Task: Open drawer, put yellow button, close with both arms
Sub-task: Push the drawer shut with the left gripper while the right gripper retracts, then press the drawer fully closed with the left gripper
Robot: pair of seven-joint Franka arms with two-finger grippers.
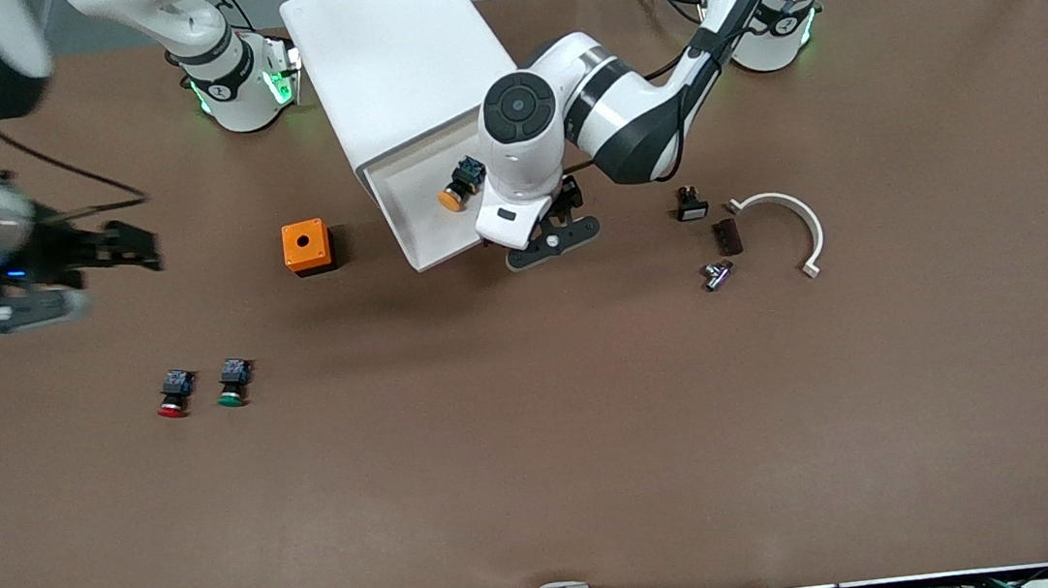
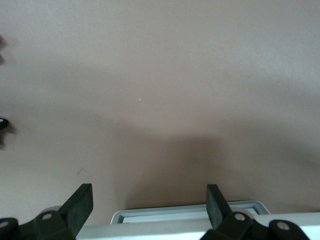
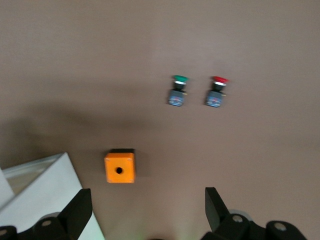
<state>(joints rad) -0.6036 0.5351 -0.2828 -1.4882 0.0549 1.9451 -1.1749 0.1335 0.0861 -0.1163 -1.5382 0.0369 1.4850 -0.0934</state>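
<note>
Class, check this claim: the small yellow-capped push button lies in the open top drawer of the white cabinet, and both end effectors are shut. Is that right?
Only the last part is wrong. The small yellow-capped push button does lie in the open top drawer, but the left end effector and right end effector are open, as both wrist views show.

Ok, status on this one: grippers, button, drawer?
Left gripper open at the drawer front, empty. Right gripper open, empty, up over the table at its own end. Yellow button lies in the open drawer. Nothing blocking the close.
</note>
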